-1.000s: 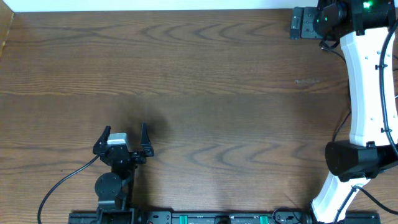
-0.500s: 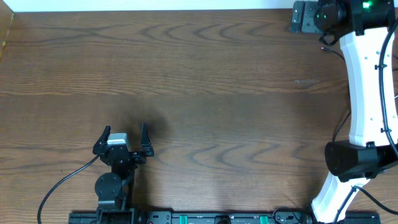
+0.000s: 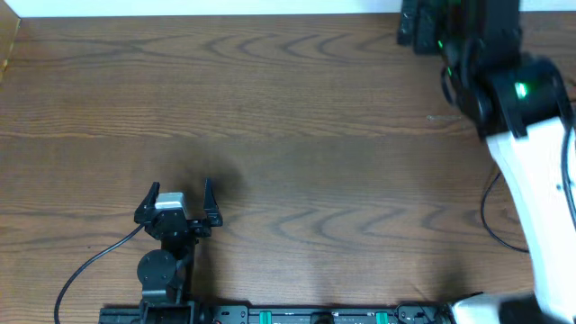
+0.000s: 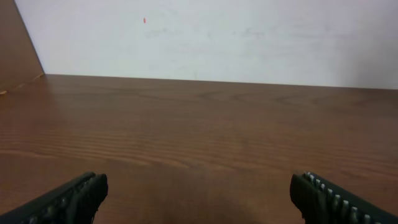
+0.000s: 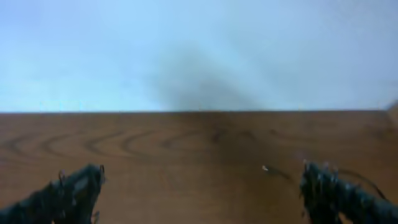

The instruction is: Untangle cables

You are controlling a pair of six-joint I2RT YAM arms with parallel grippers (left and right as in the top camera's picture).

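Black cables show in the overhead view. In the right wrist view a thin dark line with a pale tip (image 5: 268,170) lies on the wood beside the right finger; it is too blurred to tell whether it is a cable. My left gripper (image 3: 180,187) sits low at the table's front left, open, with only bare wood between its fingers (image 4: 199,190). My right gripper (image 3: 409,29) is at the far edge, back right, blurred by motion. Its jaws (image 5: 202,186) stand open and hold nothing.
The brown wooden table (image 3: 288,135) ends at a white wall (image 4: 217,31) along its far edge. A thin black robot cable (image 3: 90,261) loops from the left gripper. The white right arm (image 3: 540,180) crosses the table's right side.
The right arm has swung: its white link and wrist shifted left and nearer, and the gripper rose at the far edge. The left arm has not moved.
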